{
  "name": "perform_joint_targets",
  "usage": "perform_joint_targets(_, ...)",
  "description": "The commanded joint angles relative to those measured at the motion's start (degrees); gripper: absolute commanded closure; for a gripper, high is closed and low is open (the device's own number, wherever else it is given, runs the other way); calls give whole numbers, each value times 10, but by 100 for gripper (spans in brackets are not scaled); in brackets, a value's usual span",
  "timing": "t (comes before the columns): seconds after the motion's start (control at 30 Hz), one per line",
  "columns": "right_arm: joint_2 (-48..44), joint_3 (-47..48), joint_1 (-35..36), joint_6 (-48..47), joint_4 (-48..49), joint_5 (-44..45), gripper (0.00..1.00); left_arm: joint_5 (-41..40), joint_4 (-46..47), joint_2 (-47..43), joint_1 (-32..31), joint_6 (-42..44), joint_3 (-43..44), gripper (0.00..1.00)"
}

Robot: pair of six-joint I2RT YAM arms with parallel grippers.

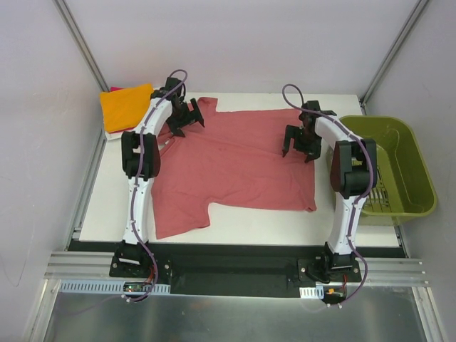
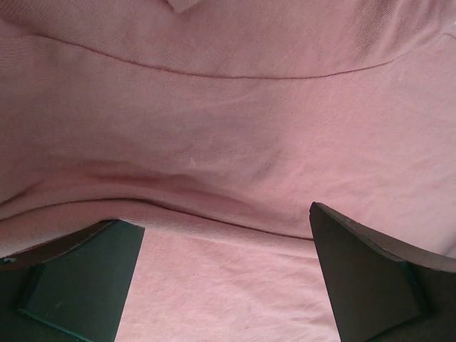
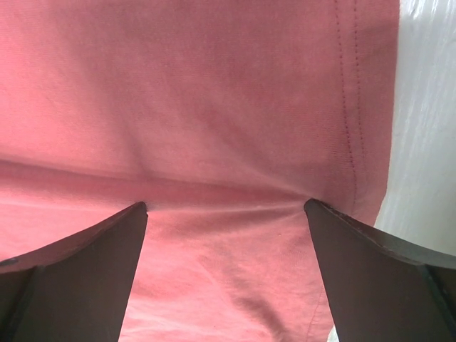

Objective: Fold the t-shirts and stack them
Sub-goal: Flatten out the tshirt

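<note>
Done: folded orange t-shirt (image 1: 127,105) at far-left corner. Pending: salmon-red t-shirt (image 1: 235,167) spread out, needing folding, stacking. Left gripper (image 1: 187,121), right gripper (image 1: 299,147) agape over cloth, holding nothing

A salmon-red t-shirt (image 1: 242,160) lies spread, lightly wrinkled, across the middle, hem toward three o'clock. A folded orange t-shirt (image 1: 127,107) sits at ten o'clock.

An olive-green plastic basket (image 1: 406,153) sits at the right end of the white counter (image 1: 271,226), open side up.
</note>
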Motion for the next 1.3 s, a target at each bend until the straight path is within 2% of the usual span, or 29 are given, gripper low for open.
perform_joint_targets(0.0,-21,19,1,-37,-19,0,0,17,-12,-2,-5,15,33,1)
perform_joint_targets(0.13,-98,-6,25,-58,-19,12,0,28,-12,-57,-6,19,27,1)
perform_joint_targets(0.23,-172,-45,53,-55,-12,18,0,24,-12,-153,-17,29,-17,1)
perform_joint_targets(0.33,-246,-124,86,-37,-1,18,0,7,-12,-221,-41,39,-101,1)
perform_joint_targets(0.43,-307,-213,134,-20,7,22,1,-15,-11,-339,-61,27,-255,1)
perform_joint_targets(0.5,-331,-272,161,-7,7,31,0,-37,-11,-386,-78,15,-321,1)
perform_joint_targets(0.53,-348,-291,187,-3,6,33,0,-49,-10,-434,-83,8,-390,1)
perform_joint_targets(0.6,-360,-340,211,28,10,29,1,-73,8,-484,-99,-13,-466,1)
perform_joint_targets(0.63,-364,-351,233,35,15,27,0,-73,16,-533,-101,-21,-538,1)
perform_joint_targets(0.83,-328,-385,285,66,41,55,2,-98,32,-734,-102,-78,-758,1)
perform_joint_targets(1.0,-276,-375,284,77,51,106,15,-103,22,-860,-100,-126,-870,1)
perform_joint_targets(1.1,-245,-361,284,74,53,119,27,-104,9,-913,-97,-145,-914,1)
perform_joint_targets(1.2,-231,-354,287,85,48,113,59,-116,-15,-937,-96,-155,-924,1)
perform_joint_targets(1.23,-235,-352,294,90,40,114,74,-120,-22,-942,-96,-156,-922,1)
perform_joint_targets(1.27,-240,-350,300,98,35,120,79,-129,-36,-944,-96,-157,-919,1)
